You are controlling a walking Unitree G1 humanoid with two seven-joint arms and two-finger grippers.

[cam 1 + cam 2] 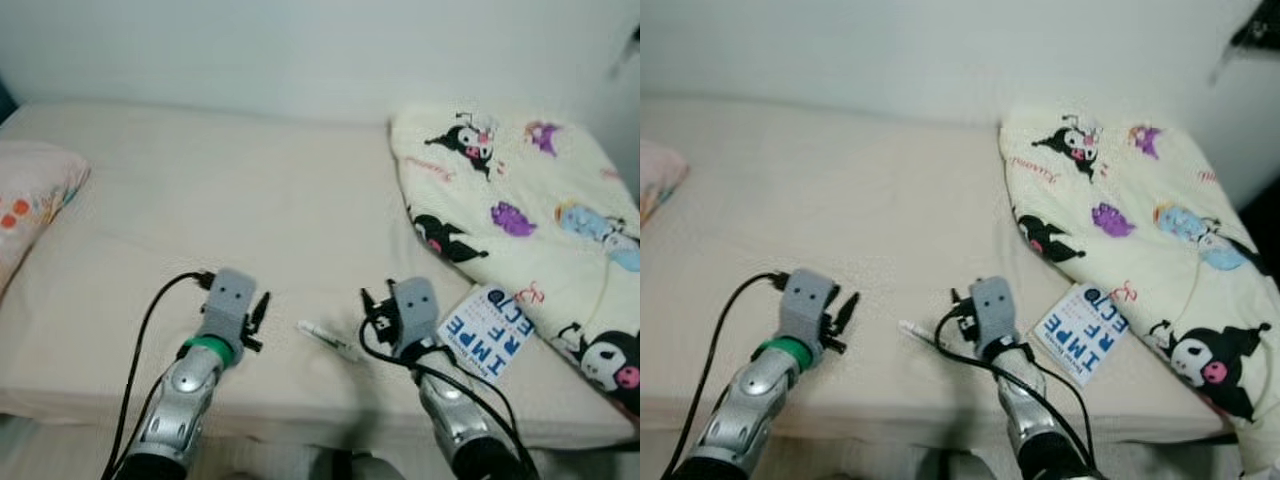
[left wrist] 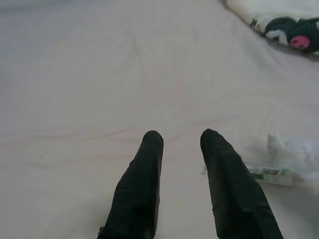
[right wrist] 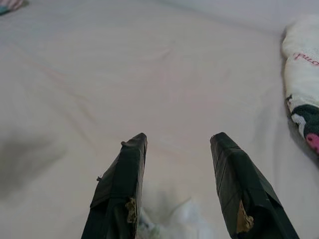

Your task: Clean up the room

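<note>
— Both pincers reach forward over the near edge of the bed (image 1: pixel 250 200), wrists level: left gripper (image 2: pixel 182 142) spread, right gripper (image 3: pixel 178 140) spread wider, neither pinching anything.

— Where's the clutter?

— One small wrapper (image 1: pixel 328 338) lies between the two arms; one blue-and-white booklet (image 1: pixel 487 332) just right of the right arm, touching one cartoon-print blanket (image 1: pixel 520 190). One pillow (image 1: pixel 30 200) lies far left.

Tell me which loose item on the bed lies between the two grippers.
The small white wrapper, lying between the left gripper and right gripper. The blue-lettered book lies beside the cartoon blanket.
</note>
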